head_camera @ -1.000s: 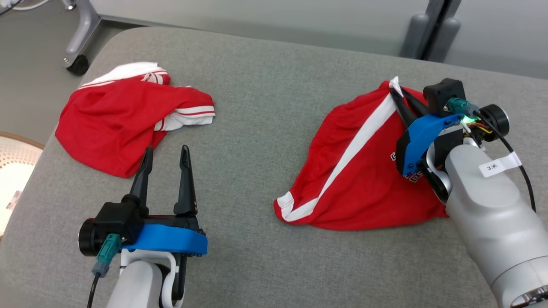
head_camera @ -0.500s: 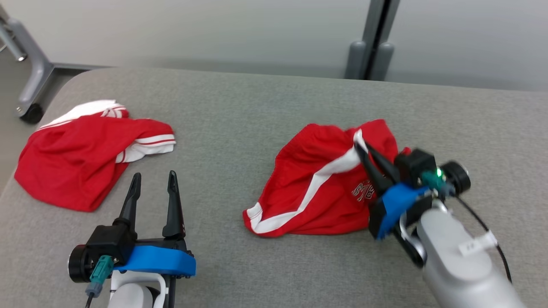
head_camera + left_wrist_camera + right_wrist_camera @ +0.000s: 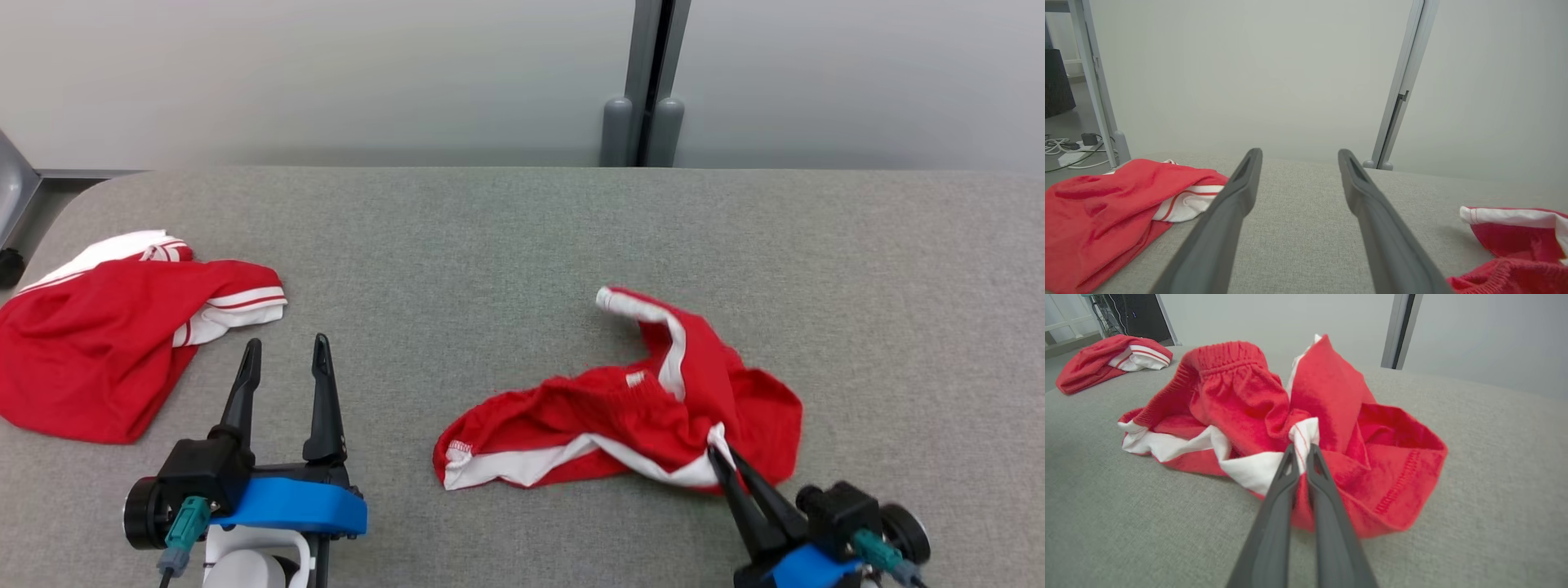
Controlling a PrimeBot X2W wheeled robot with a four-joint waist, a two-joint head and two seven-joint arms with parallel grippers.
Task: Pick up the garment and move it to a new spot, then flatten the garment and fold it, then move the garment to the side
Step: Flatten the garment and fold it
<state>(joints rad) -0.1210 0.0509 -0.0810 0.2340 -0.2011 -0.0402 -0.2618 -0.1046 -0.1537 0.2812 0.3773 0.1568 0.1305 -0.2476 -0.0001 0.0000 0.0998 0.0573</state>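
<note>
Your right gripper (image 3: 717,437) is pinched tight on a white-trimmed corner of the red garment (image 3: 620,408). The right wrist view shows the cloth caught between the closed tips (image 3: 1300,451). A second ago that corner was at the far edge of a fairly spread-out piece. Now it is at the near edge, and the rest trails away from the grip in a bunched heap with the elastic waistband showing. The head camera has also swung, so judge the move from the cloth's own lie rather than its place in the picture.

The garment sits on the grey pad (image 3: 490,237), right of centre and close to you. It looks to be dragging on the pad rather than hanging, though the head view cuts the arm off too low to be sure. Your left gripper (image 3: 286,347) waits with its fingers spread and nothing between them, near the second red garment (image 3: 90,367). The relocation seems nearly done, but flattening will take more work with the cloth this crumpled.
</note>
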